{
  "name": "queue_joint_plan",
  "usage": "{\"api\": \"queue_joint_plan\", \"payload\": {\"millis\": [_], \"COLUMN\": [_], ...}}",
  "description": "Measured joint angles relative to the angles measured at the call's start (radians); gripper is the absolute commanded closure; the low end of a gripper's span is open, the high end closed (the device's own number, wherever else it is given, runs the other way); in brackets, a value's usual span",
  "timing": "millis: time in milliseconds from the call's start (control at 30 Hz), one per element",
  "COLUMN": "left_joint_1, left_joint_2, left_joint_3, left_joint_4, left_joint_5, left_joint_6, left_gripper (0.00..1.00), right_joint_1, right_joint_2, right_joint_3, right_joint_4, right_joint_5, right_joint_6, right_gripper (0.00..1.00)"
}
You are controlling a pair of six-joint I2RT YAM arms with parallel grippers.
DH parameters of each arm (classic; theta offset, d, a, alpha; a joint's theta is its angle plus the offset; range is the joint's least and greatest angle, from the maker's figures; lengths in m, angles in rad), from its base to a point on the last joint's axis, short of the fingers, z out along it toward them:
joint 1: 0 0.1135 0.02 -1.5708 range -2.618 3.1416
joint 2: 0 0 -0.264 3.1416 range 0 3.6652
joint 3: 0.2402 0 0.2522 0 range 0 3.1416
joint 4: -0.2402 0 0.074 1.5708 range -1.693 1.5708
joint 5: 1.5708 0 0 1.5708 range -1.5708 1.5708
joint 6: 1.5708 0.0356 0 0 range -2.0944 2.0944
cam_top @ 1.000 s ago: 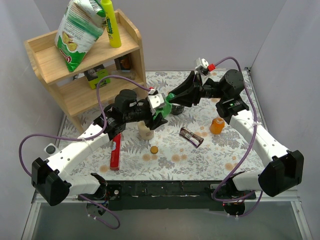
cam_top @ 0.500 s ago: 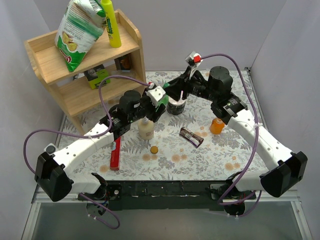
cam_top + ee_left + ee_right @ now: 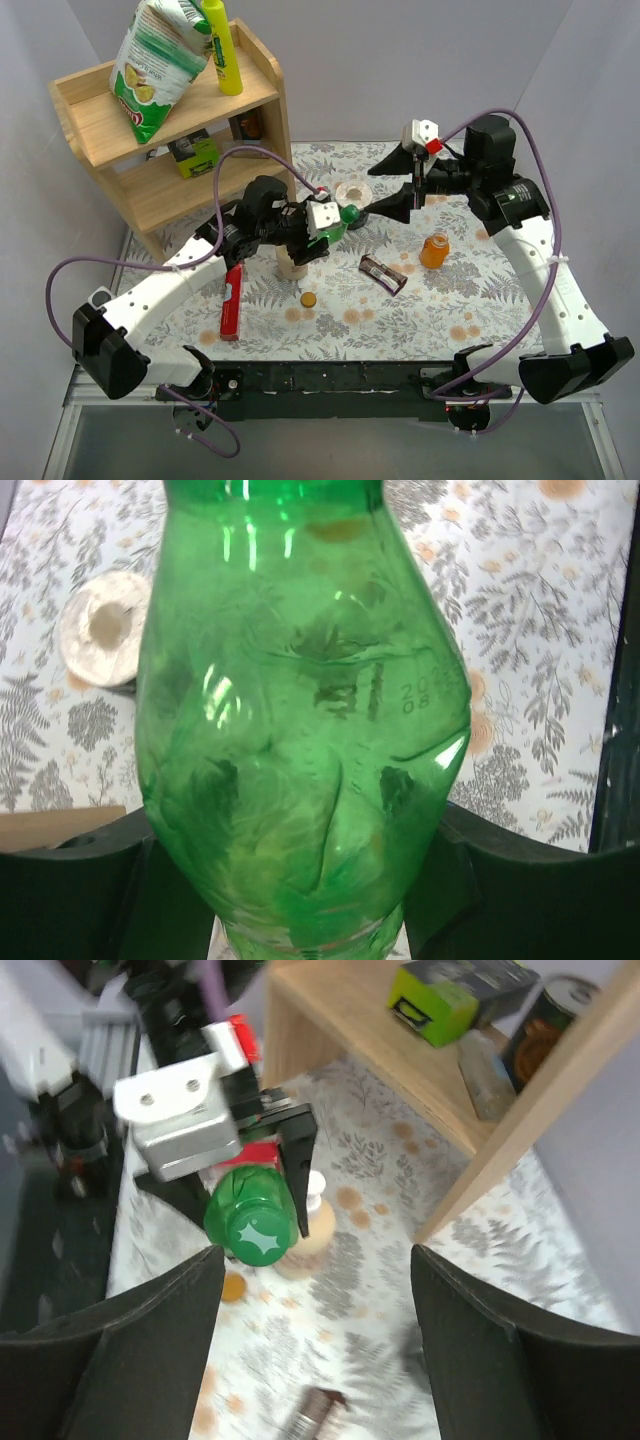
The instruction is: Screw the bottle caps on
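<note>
Left hand: left gripper [image 3: 305, 900] is clamped across the body of the translucent green plastic bottle [image 3: 300, 710] and holds it on its side, above the fern-patterned table [image 3: 345, 300].
Right hand: right gripper [image 3: 370, 191] is spread wide with nothing in it. It sits just off the bottle's neck end without touching.
Green cap: small dark green round plastic cap [image 3: 262, 1243] sits on the bottle mouth, facing the right wrist camera. Cannot tell whether it is fully seated.
Orange pair: short orange plastic bottle [image 3: 434, 250] stands upright, open-topped as far as I can see. The orange-brown round cap [image 3: 308, 299] lies flat on the table, well apart from it and near the cream-coloured bottle [image 3: 290, 262].
Risk 1: the green wall shows creases at the clamp. Judged thin, so twisting torque could make it buckle or rotate in the jaws.
Risk 2: a cap left part-threaded or cross-threaded could drop off when the bottle is set down.
Risk 3: the flat, tiny orange-brown cap is likely to skid from closing fingers, and the cream bottle crowds the approach.
Risk 4: the right forearm could tip the upright orange bottle as it swings.
</note>
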Motion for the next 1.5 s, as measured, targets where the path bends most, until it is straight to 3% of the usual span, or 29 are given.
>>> {"api": "queue_joint_plan", "payload": {"millis": [167,300,600,933,1133,1300,1500], "left_joint_1": [0.000,0.000,0.000,0.000,0.000,0.000,0.000], "left_joint_2": [0.091,0.124,0.127,0.124,0.124,0.124,0.072], "left_joint_3": [0.127,0.143,0.143,0.143,0.143,0.141,0.024], "left_joint_4": [-0.205,-0.304,-0.356,-0.357,-0.359,-0.355,-0.180], "left_joint_5": [0.076,0.098,0.105,0.117,0.127,0.124,0.030], "left_joint_6": [0.220,0.310,0.352,0.363,0.367,0.371,0.286], "left_gripper": [1.00,1.00,1.00,1.00,1.00,1.00,1.00], "right_joint_1": [0.034,0.092,0.203,0.252,0.266,0.269,0.267], "right_joint_2": [0.075,0.143,0.094,0.073,0.073,0.076,0.147], "right_joint_3": [0.212,0.303,0.190,0.138,0.121,0.121,0.162], "right_joint_4": [-0.395,-0.665,-0.857,-0.795,-0.742,-0.718,-0.656], "right_joint_5": [-0.087,-0.069,0.049,0.113,0.143,0.150,0.189], "right_joint_6": [-0.522,-0.864,-1.214,-1.247,-1.248,-1.238,-0.943], "right_gripper": [0.30,0.30,0.32,0.37,0.52,0.71,0.81]}}
